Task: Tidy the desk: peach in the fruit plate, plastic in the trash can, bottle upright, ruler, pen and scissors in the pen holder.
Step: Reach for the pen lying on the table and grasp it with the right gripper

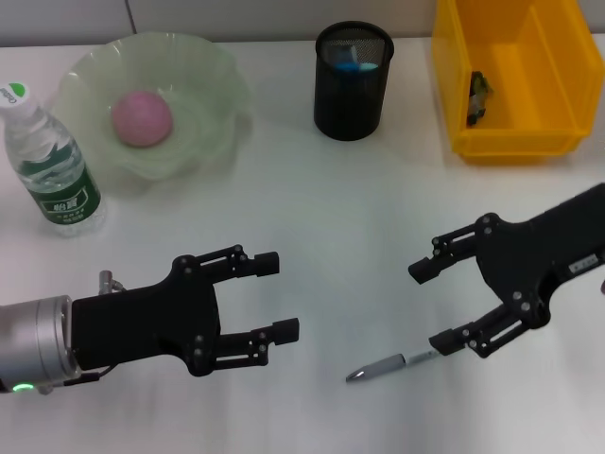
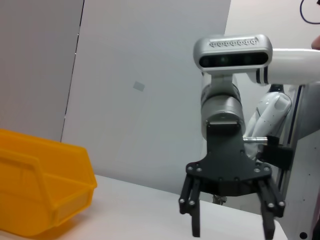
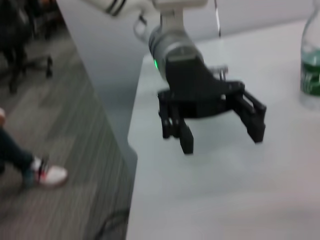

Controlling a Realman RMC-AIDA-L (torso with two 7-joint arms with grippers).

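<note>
With jaws spread wide, the black right gripper has one finger above the slim silver pen at the frame's lower middle, which could roll away if nudged, while the open left gripper idles lower left.

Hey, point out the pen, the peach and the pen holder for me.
pen (image 1: 389, 365): head view, middle of its grey barrel, on the table.
peach (image 1: 142, 117): head view, centre of the pink fruit.
pen holder (image 1: 351, 90): head view, front of its black mesh wall.
</note>
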